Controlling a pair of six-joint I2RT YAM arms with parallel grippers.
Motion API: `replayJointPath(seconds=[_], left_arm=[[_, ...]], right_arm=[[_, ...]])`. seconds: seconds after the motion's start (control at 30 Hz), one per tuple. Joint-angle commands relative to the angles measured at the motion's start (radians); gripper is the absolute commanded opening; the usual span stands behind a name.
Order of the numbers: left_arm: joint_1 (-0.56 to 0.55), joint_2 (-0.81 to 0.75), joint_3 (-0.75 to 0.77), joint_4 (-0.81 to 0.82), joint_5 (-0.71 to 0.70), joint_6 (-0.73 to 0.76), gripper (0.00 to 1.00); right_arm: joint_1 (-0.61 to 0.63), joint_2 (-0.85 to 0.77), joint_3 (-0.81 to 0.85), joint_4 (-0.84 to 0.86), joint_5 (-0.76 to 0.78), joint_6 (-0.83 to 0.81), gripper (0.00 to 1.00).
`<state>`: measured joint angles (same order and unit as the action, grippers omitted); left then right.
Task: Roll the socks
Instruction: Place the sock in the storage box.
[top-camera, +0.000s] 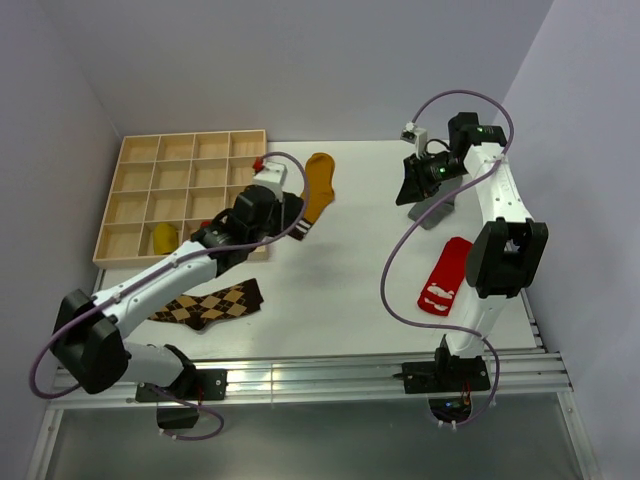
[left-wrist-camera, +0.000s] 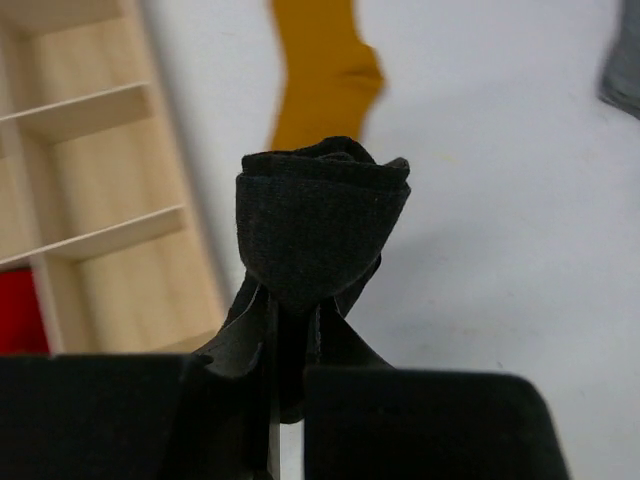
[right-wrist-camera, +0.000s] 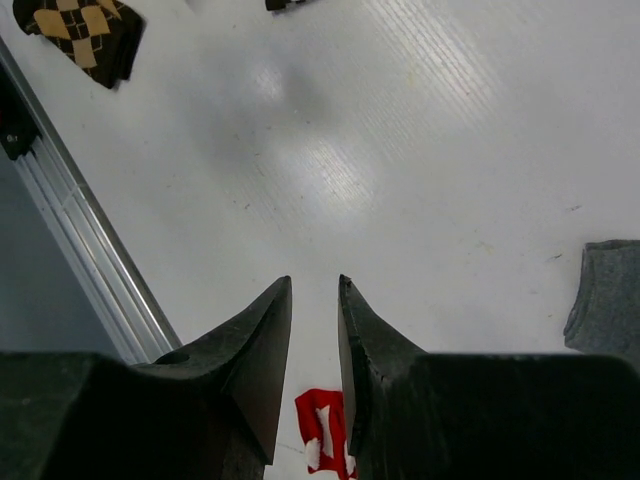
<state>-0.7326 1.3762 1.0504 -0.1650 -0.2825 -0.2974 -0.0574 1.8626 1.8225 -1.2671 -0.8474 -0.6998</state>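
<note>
Left wrist shows left pincer (left-wrist-camera: 290, 375) pinching a black sock (left-wrist-camera: 320, 225) rolled into a bundle; right pincer (right-wrist-camera: 314, 282) slightly spread.

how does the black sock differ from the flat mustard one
The black sock is rolled into a bundle; the mustard sock lies flat. The black sock is pinched in the left gripper's fingers; the mustard sock rests free on the table. The black sock has white stripes; the mustard sock is plain, unpatterned.
</note>
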Motion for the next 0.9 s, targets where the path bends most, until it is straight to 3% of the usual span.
replayJointPath(seconds=[0.0, 0.03, 0.23, 0.47, 0.7, 0.87], left_arm=[[0.036, -0.083, 0.056, -0.128, -0.248, -0.055, 0.0], [0.039, -0.095, 0.068, -0.178, -0.344, -0.074, 0.0], [0.041, -0.121, 0.102, -0.316, -0.616, -0.146, 0.0], [0.042, 0.136, 0.191, -0.508, -0.757, -0.266, 0.0], [0.053, 0.306, 0.237, -0.587, -0.774, -0.327, 0.0], [0.061, 0.353, 0.211, -0.53, -0.706, -0.287, 0.0]], right_arm=[[-0.009, -0.042, 0.058, 0.003, -0.013, 0.006, 0.33], [-0.007, -0.04, 0.06, 0.003, -0.015, 0.006, 0.33], [-0.007, -0.034, 0.06, 0.008, -0.015, 0.014, 0.32], [-0.007, -0.055, 0.021, 0.026, -0.012, 0.013, 0.32], [-0.009, -0.08, -0.022, 0.023, 0.005, -0.015, 0.31], [-0.009, -0.086, -0.049, 0.025, 0.011, -0.033, 0.31]])
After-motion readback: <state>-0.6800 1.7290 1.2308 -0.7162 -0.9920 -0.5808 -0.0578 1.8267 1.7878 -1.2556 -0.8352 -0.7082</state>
